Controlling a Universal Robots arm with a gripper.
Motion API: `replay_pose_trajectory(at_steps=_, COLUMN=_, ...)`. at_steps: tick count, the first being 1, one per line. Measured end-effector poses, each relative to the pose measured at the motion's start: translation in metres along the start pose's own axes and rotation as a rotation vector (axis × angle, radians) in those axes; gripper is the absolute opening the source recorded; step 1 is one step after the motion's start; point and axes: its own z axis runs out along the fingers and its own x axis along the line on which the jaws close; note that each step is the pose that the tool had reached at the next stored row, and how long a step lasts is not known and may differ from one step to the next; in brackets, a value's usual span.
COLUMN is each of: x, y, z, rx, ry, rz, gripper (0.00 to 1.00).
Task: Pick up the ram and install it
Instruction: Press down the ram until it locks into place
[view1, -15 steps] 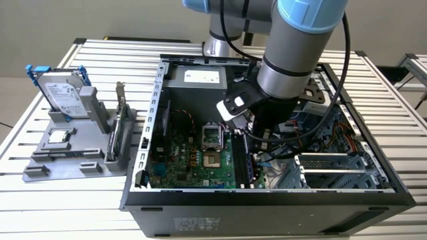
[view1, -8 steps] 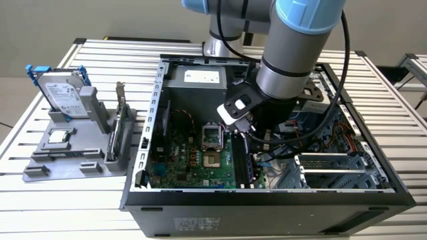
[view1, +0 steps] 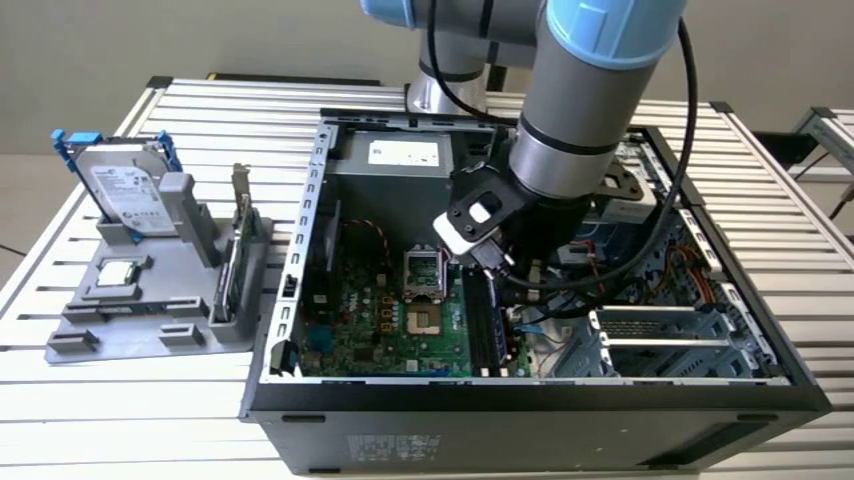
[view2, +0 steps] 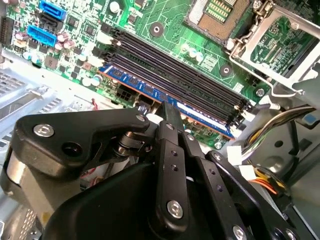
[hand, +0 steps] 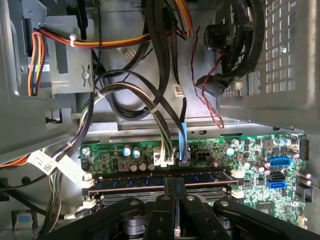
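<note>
Both wrist views: claw (view2: 169, 111) down inside the open computer case (view1: 534, 410), fingers (hand: 171, 186) drawn narrow on the top edge of the ram (hand: 160, 179). Ram (view2: 200, 114) standing in the outermost memory slot, beside three empty slots (view2: 175, 70). Exterior view: hard drive (view1: 127, 190) upright in a grey holder (view1: 120, 320) on the tabletop (view1: 160, 420).

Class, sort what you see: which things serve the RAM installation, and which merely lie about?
Job in hand:
ram, in a motherboard slot
gripper, at the ram
motherboard

Lying about:
hard drive, on the grey stand
expansion card, upright there
</note>
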Motion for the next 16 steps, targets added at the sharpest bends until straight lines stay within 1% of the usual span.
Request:
replay_pose_trajectory(at_steps=2, x=0.0002, y=-0.0002, z=0.0019, rx=-0.0001, ry=0.0, rz=-0.001, gripper=0.0)
replay_pose_trajectory(at_steps=6, x=0.0011, y=-0.0002, z=0.0082, rx=-0.0001, ry=0.0001, rz=-0.001, gripper=0.0)
replay_pose_trajectory(at_steps=11, x=0.0016, y=-0.0004, z=0.0111, rx=-0.0001, ry=0.0002, rz=-0.001, gripper=0.0)
replay_pose_trajectory(at_steps=16, x=0.0018, y=-0.0008, z=0.0153, rx=0.0002, ry=-0.0009, rz=-0.001, gripper=0.0)
